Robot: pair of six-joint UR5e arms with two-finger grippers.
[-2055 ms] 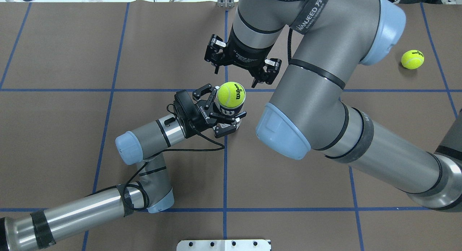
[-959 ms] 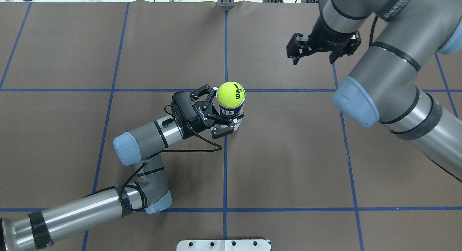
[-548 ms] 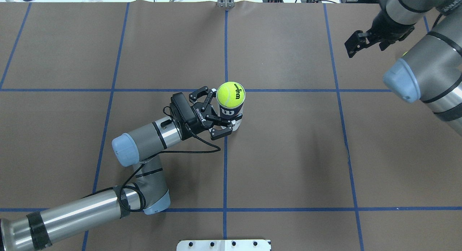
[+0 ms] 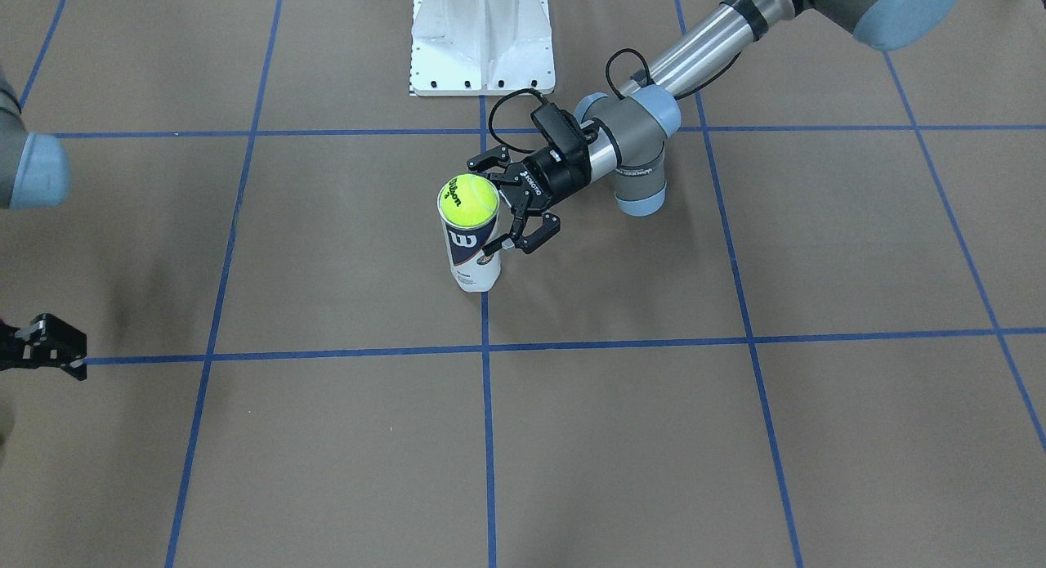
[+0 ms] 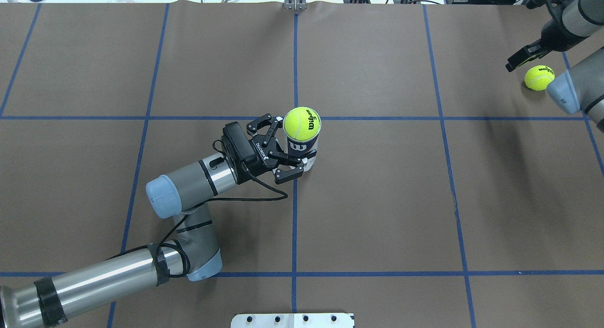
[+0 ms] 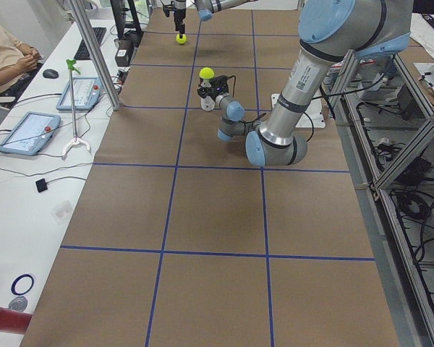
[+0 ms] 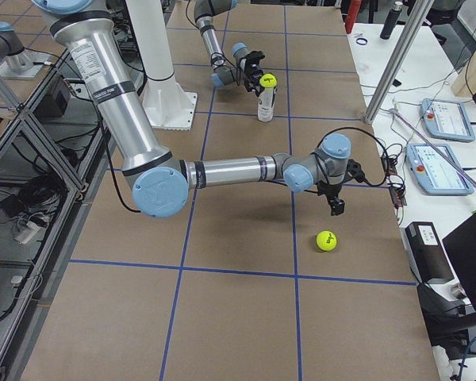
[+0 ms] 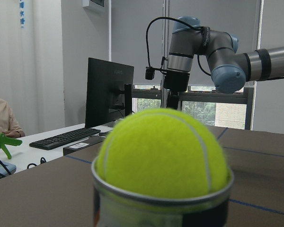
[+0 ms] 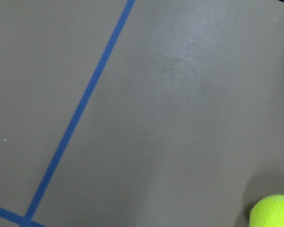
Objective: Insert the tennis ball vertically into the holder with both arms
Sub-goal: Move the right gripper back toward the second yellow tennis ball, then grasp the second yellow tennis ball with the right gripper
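The holder [image 4: 472, 261] stands upright at the table's middle. A tennis ball [image 5: 302, 123] sits in its open mouth, with most of the ball above the rim [image 8: 161, 201]. My left gripper [image 5: 295, 140] is open at the holder's side, with one finger [image 4: 523, 234] on each side of the can. My right gripper [image 5: 531, 55] is open and empty at the far right, just above and beside a second tennis ball [image 5: 538, 78]. That ball lies on the table and also shows in the right wrist view [image 9: 274, 213].
The white pedestal base [image 4: 482, 37] stands at the robot's side of the table. Blue tape lines divide the brown table cover. Beyond the far edge is a desk with tablets [image 6: 29, 130], and a seated person [image 6: 3, 50].
My right arm swung from above the holder to the far right, beside the second ball. My left gripper drew back slightly. The holder and its ball stayed put.
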